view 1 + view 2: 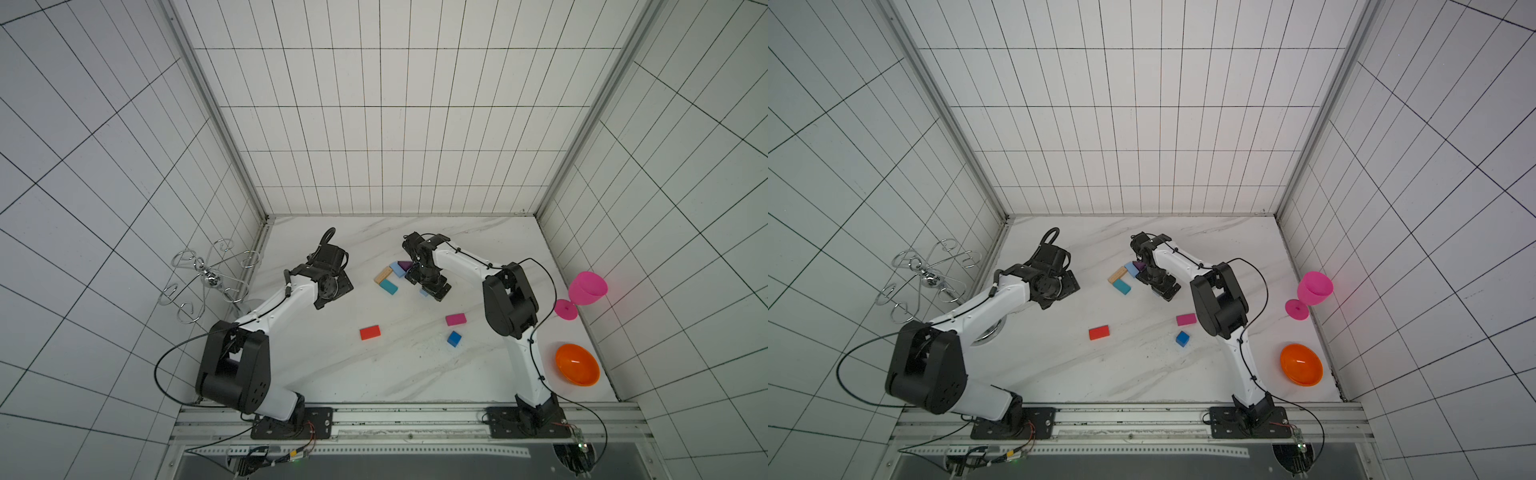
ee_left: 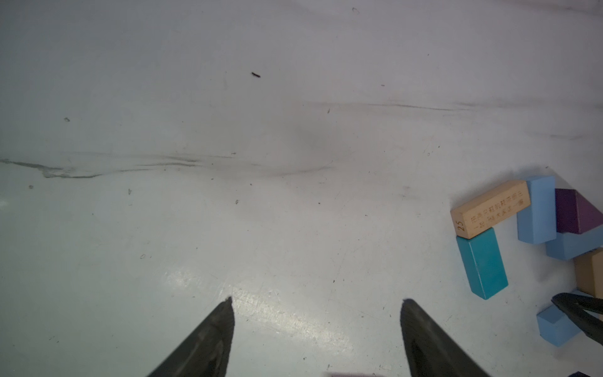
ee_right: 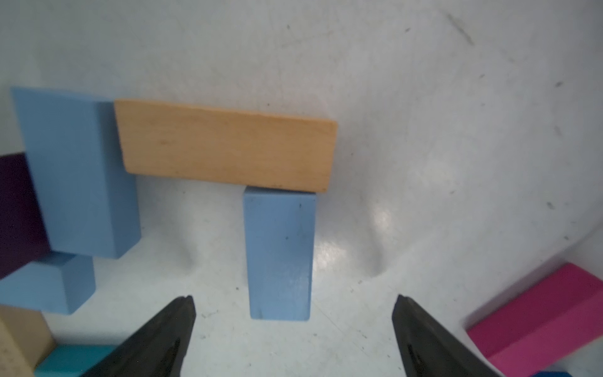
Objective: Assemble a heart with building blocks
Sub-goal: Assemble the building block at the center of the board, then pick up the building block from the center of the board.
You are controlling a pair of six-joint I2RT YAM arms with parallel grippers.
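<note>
Top views, heart: half built; the teal brick (image 1: pixel 388 286), printed tan brick (image 1: pixel 383 274) and purple wedge (image 1: pixel 405 264) sit joined at the far middle of the table (image 1: pixel 324 374).
Top views, loose blocks: the pink brick (image 1: pixel 455 319) and blue cube (image 1: pixel 454 338) lie on the base side of the right gripper (image 1: pixel 432 291). The red brick (image 1: pixel 370 332) lies between the arms, nearer the left gripper (image 1: pixel 336 286).
Top views, right arm pose: elbow folded, wrist pointing down over the heart's right side.
Left wrist, left gripper (image 2: pixel 316 302): jaws well apart and empty, over bare table beside the teal brick.
Right wrist, right gripper (image 3: pixel 293 298): jaws spread wide, gripping nothing. The light blue brick (image 3: pixel 279 251) lies between and ahead of the tips, touched by neither. Its long axis runs along the reach and its far end touches the plain tan brick (image 3: pixel 225 145).
Right wrist, coming move: probably the pink brick, close beside one jaw. Its long axis is slanted to the jaws, so the wrist would need to turn.
</note>
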